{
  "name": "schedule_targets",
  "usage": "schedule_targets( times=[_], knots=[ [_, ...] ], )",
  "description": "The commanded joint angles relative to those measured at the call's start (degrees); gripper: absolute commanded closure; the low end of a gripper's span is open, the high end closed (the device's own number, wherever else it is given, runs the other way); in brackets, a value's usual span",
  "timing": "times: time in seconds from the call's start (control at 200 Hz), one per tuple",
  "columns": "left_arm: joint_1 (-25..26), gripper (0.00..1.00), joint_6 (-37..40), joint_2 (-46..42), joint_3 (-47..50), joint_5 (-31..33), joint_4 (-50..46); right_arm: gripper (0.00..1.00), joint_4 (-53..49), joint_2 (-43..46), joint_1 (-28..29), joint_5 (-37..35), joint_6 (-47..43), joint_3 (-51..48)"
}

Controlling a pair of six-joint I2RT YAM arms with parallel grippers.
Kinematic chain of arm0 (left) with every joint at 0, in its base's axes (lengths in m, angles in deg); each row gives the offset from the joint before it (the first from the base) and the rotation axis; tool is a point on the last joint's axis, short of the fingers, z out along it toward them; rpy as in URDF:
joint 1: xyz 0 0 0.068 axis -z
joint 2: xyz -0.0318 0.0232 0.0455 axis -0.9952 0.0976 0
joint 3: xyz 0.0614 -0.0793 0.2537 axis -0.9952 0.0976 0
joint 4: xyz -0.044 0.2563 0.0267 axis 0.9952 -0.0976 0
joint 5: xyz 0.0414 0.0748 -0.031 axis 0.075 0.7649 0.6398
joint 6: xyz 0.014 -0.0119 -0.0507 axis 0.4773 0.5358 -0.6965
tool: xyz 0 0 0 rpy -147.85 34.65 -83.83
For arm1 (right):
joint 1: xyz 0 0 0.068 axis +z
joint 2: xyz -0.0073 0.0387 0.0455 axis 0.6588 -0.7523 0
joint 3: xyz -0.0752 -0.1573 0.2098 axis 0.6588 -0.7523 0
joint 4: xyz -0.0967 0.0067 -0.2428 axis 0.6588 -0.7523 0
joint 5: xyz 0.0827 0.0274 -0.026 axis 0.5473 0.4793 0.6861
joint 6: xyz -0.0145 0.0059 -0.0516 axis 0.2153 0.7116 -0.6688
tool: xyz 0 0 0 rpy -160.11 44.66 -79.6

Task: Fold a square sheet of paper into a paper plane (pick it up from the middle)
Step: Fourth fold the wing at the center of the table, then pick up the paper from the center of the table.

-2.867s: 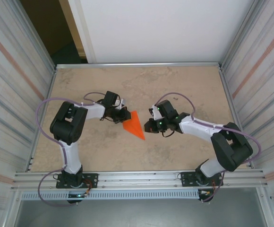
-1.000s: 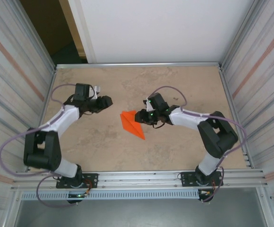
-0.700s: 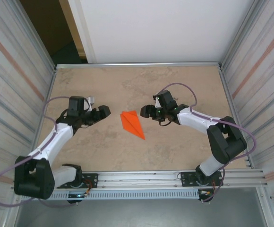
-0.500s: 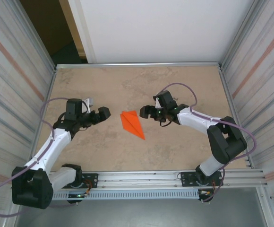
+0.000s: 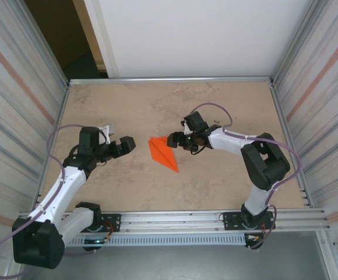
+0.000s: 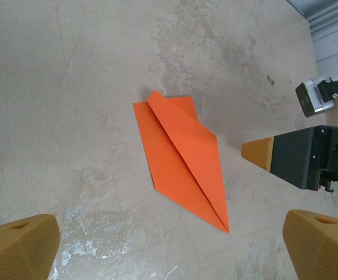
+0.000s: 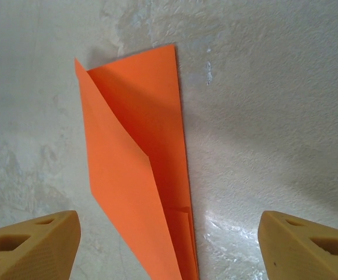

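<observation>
The bright orange folded paper plane point(image 5: 163, 153) lies flat on the mottled beige stone-look table point(image 5: 227, 186), about the middle of it. Its sharp nose points toward the near edge and its blunt tail toward the back wall. Nobody has hold of it.

The left gripper point(image 5: 128, 144) has its tan fingers spread wide and empty. It sits near the plane's left side but clear of it, with bare table between. The right gripper point(image 5: 172, 140) is also spread with nothing between its fingers. It hangs just beside the tail's right corner, though I can't tell whether it touches.

From the right wrist, the plane point(image 7: 137, 175) runs up between the two tan fingertips point(image 7: 35, 242), and the upper flap casts a shadow on the layer beneath.

From the left wrist, the dart point(image 6: 183, 160) lies ahead of the open fingers, with the other arm's tan tip point(image 6: 259, 154) off to its right.

To my eye the folding is nearly done, and what remains is settling that raised flap. I'd pin one wing flat with one arm — lightly, since thin paper skids on smooth stone. I'd then run the other arm along the centre ridge from tail to nose. Grabbing the tip risks crumpling it.
</observation>
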Motion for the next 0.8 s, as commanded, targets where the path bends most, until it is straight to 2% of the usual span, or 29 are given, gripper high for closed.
schedule_targets(
  times=[0.0, 0.195, 0.306, 0.481, 0.677, 0.792],
  knots=[
    [0.3, 0.01, 0.9, 0.4, 0.7, -1.8, 1.4, 0.24, -1.7, 0.1, 0.7, 1.6, -1.3, 0.4],
    [0.5, 0.01, -1.7, 4.9, 0.4, -8.4, 5.3, 0.29, 1.5, 0.4, 0.6, 2.4, -0.9, -1.7],
    [0.5, 0.01, -3.5, 6.9, 0.6, -11.0, 7.9, 0.37, 2.6, -1.1, 0.5, 4.8, -1.7, -0.3],
    [0.8, 0.01, -5.9, 10.8, 0.3, -12.6, 11.0, 0.46, 5.5, -1.9, 0.6, 6.3, -2.7, 0.4],
    [0.9, 0.01, -10.9, 14.0, 2.1, -15.0, 20.3, 0.62, 6.3, -5.1, 0.6, 8.5, -3.8, 2.0],
    [1.0, 0.01, -12.3, 15.1, 2.1, -15.3, 22.7, 0.64, 6.2, -6.2, 0.5, 8.7, -4.0, 3.2]
  ],
)
